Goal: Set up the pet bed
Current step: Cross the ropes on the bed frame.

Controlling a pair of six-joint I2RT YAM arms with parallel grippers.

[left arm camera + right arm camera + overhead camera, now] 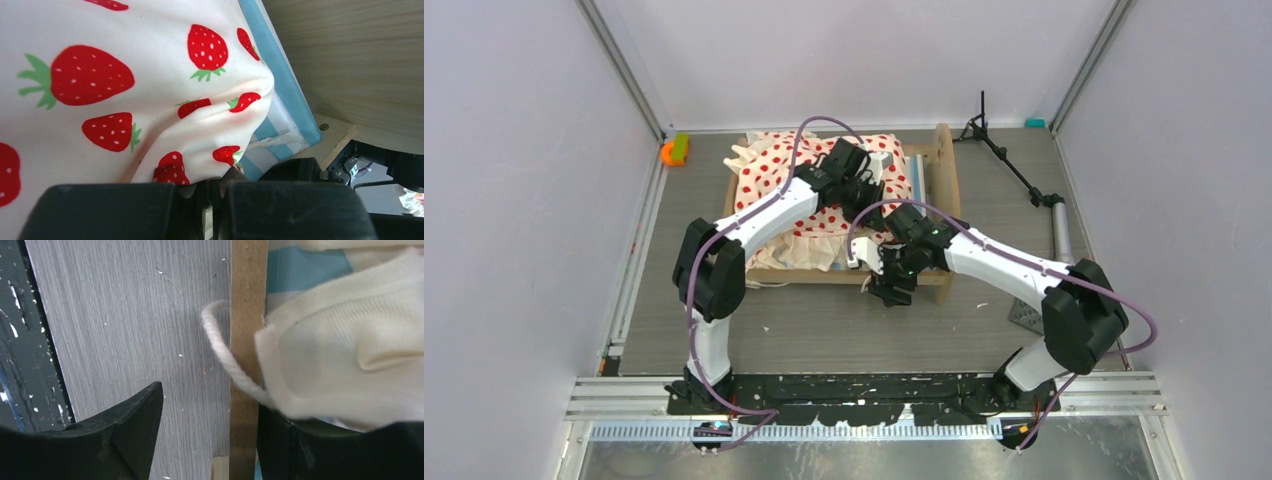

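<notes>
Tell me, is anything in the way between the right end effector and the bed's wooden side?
A white cord is, looped over the rail. The open right end effector straddles the wooden side rail; a cream cloth flap lies over one finger, beside the rail.

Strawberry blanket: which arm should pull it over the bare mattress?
Left, probably: the left claw is shut on the blanket edge beside the striped mattress. The right claw is open, straddling the bed's side rail.
</notes>
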